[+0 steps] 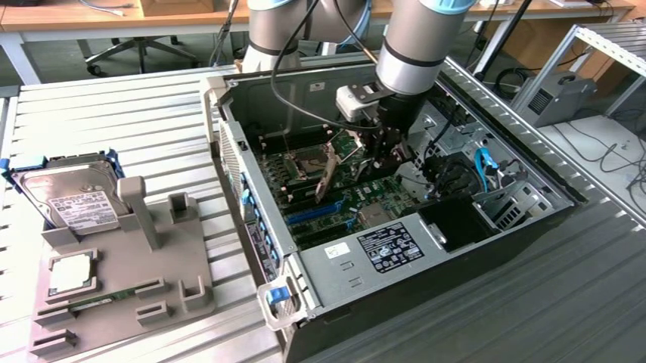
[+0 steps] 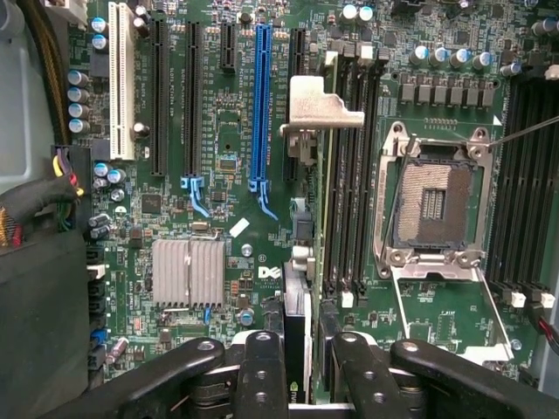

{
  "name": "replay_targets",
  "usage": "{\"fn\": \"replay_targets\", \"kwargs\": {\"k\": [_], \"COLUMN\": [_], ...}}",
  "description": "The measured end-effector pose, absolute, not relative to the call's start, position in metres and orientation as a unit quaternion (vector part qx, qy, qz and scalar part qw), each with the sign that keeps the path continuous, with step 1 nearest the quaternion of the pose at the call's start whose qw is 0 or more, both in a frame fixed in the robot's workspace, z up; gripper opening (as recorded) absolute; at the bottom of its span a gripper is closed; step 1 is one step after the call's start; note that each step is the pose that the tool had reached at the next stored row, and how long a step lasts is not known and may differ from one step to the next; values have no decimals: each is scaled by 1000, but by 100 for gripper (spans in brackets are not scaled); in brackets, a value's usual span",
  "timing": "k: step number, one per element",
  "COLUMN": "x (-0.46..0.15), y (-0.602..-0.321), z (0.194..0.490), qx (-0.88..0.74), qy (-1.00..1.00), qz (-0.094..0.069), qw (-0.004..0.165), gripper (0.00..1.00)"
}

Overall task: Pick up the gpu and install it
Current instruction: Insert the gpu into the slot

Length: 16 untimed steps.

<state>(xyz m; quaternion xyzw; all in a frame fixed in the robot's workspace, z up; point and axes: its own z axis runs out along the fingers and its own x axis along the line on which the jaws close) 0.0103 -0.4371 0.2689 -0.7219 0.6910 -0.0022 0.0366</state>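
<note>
Pincer (image 2: 297,367) clamped on one gpu (image 2: 301,262) above one motherboard (image 2: 227,175).

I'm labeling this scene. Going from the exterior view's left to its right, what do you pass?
Hard drive → grey fixture tray → computer case → gpu held in the hand → blue cable.
</note>
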Motion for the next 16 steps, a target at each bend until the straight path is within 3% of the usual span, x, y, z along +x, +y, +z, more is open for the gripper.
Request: {"fn": "replay_targets", "kwargs": {"k": [16], "x": [8], "y": [-437], "z": [266], "qx": [-722], "qy": [691], "qz": [-2], "qw": [37], "gripper": [26]}}
